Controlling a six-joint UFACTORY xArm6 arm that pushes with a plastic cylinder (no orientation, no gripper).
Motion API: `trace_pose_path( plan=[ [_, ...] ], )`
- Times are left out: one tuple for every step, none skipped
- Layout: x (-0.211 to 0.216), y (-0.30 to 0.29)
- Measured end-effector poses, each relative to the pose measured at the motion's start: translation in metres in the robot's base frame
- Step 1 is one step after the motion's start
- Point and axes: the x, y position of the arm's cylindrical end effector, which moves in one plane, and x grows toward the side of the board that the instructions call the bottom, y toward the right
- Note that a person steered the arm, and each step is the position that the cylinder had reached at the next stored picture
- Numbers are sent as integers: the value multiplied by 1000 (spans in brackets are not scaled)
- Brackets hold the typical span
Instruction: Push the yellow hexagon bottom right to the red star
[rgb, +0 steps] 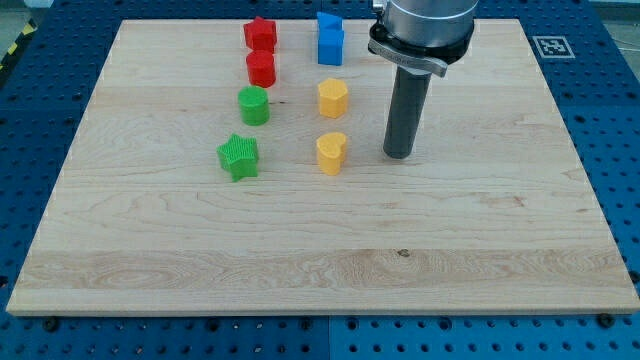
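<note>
- Nearest the camera, the wooden desk (320, 270) shows a wide bare stretch of board; all the blocks sit in the upper half of the view.
- Yellow hexagon (333, 98) stands near the middle top, with a yellow heart (331, 153) below it and two blue blocks (330, 40) above it.
- Red star (261, 33) lies at the view's top, up and to the left of the hexagon; a red cylinder (261, 68) sits just beneath the star.
- Green cylinder (253, 104) and green star (239, 157) stand further to the view's left.
- My tip (399, 154) rests on the board to the right of the yellow heart, lower right of the hexagon, touching no block.
- No fingers exist on this rod, so nothing is open, closed or gripped.
- To do this step well, I judge the tip should go to the hexagon's lower-right side and push it up-left.
- Stopping short matters: the spot lies between the red cylinder and the blue blocks, and either could get knocked.
</note>
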Motion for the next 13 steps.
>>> trace_pose_path(
  plan=[
    [13,0],
    [16,1],
    [-3,1],
    [9,1],
    [26,1],
    [0,0],
    [-34,-12],
    [-67,-29],
    [-74,-62],
    [-75,-81],
    [-84,-80],
    [-91,-72],
    [-98,-71]
  ],
)
